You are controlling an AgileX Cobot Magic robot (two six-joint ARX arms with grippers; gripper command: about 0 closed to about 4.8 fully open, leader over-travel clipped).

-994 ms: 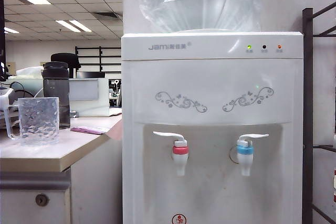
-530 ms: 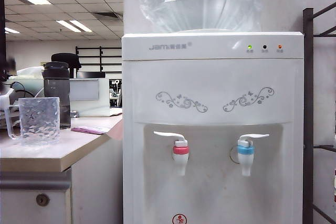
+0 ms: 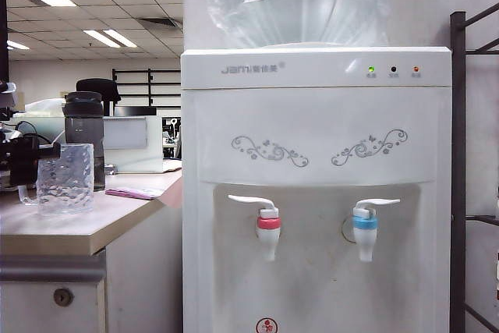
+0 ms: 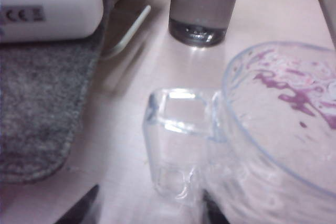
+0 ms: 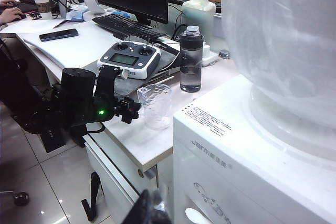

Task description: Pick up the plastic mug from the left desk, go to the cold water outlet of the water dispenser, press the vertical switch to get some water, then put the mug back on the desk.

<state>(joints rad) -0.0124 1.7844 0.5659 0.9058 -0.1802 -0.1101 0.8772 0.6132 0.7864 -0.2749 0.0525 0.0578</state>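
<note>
The plastic mug (image 3: 65, 178) stands upright on the bench (image 3: 93, 224) with its handle (image 4: 176, 142) turned toward the left hand (image 4: 147, 214), whose fingers stand apart either side, nothing gripped; a grasp looks set up. Right hand (image 5: 149, 209) hangs in front of the water dispenser (image 3: 316, 193), closed and empty. Count: one mug, one grey bottle (image 3: 84, 136), two taps.

Around the plastic mug (image 3: 65, 178) on the left desk (image 3: 93, 224), room is tight: the grey bottle (image 3: 84, 136) stands just behind it, and the left gripper (image 5: 128, 110), jaws spread, fills the handle side. The desk in front of the mug is bare. The right gripper (image 5: 149, 211) hangs well apart, in front of the water dispenser (image 3: 316, 216).
</note>
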